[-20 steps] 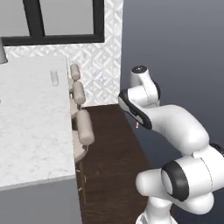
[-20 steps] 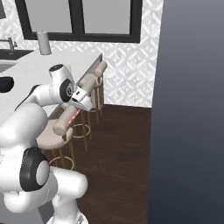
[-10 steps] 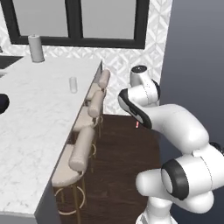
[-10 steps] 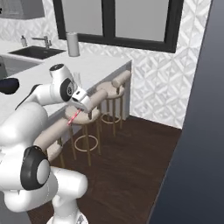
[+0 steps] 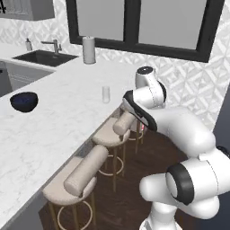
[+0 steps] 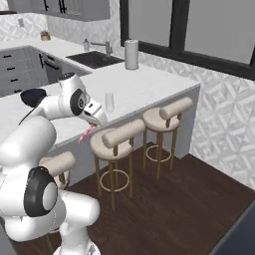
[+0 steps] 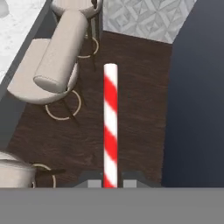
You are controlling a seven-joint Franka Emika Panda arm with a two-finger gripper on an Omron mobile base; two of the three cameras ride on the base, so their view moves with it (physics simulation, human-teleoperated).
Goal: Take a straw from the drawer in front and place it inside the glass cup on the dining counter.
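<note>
Gripping the straw (image 7: 110, 127) between my two finger tips (image 7: 93, 182), pincer (image 7: 110, 183) closed on its lower end. In the hand view the straw is red and white striped and runs straight up from the tips, over dark wood floor (image 7: 135, 113). In the right base view the straw (image 6: 85, 133) shows as a short pink bit sticking down and out from my hand, just below the edge of the dining counter (image 6: 144, 87). In the left base view only a small pink speck of it (image 5: 143, 127) peeks out behind my arm, above the stools.

Glass cup (image 5: 106, 94) stands upright on the dining counter (image 5: 54, 121), near the counter's stool-side edge, well apart from the straw; same cup in the right base view (image 6: 109, 102). Cup looks empty, translucent.

Dark blue bowl (image 5: 24, 101) sits on the counter to the left of the cup, well apart from it; in the right base view (image 6: 33, 96) it's partly behind my arm. Paper towel roll (image 5: 89, 50) stands upright at the far end of the counter by the window (image 5: 148, 24). Sink (image 5: 42, 57) with faucet (image 5: 54, 45) is further left.

Beige stools (image 5: 81, 173) line the counter's side. In the hand view one stool (image 7: 54, 65) lies left of the straw, not touching it.
</note>
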